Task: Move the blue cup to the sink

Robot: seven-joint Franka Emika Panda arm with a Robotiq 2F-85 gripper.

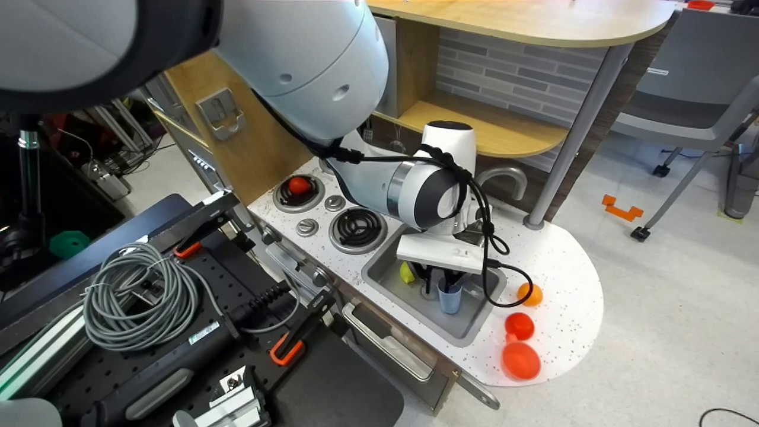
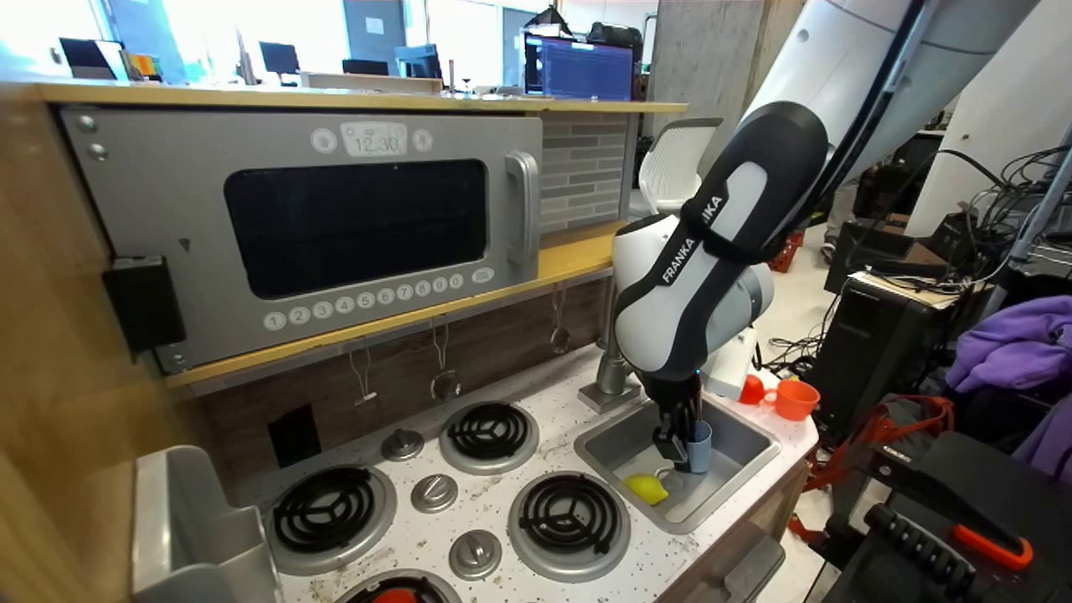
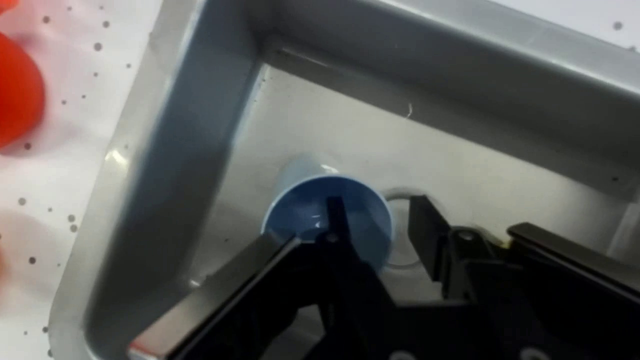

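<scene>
The blue cup stands inside the grey sink, seen in both exterior views (image 1: pixel 450 301) (image 2: pixel 700 452). In the wrist view I look into the open mouth of the cup (image 3: pixel 362 222), which leans slightly. The sink (image 3: pixel 155 165) surrounds it and also shows in both exterior views (image 1: pixel 474 323) (image 2: pixel 724 496). My gripper (image 3: pixel 378 212) is open and low over the sink. One finger is over or inside the cup's mouth; the other is outside the rim, above the drain. I cannot tell whether either finger touches the cup. The gripper also shows in both exterior views (image 1: pixel 437 276) (image 2: pixel 682 444).
A yellow lemon (image 1: pixel 407 273) (image 2: pixel 646 488) lies in the sink beside the gripper. An orange ball (image 1: pixel 529 294) and red-orange cups (image 1: pixel 521 360) (image 2: pixel 796 400) are on the counter beside the sink. A faucet (image 1: pixel 504 172) rises behind the sink. Stove burners (image 2: pixel 569 526) are on the opposite side.
</scene>
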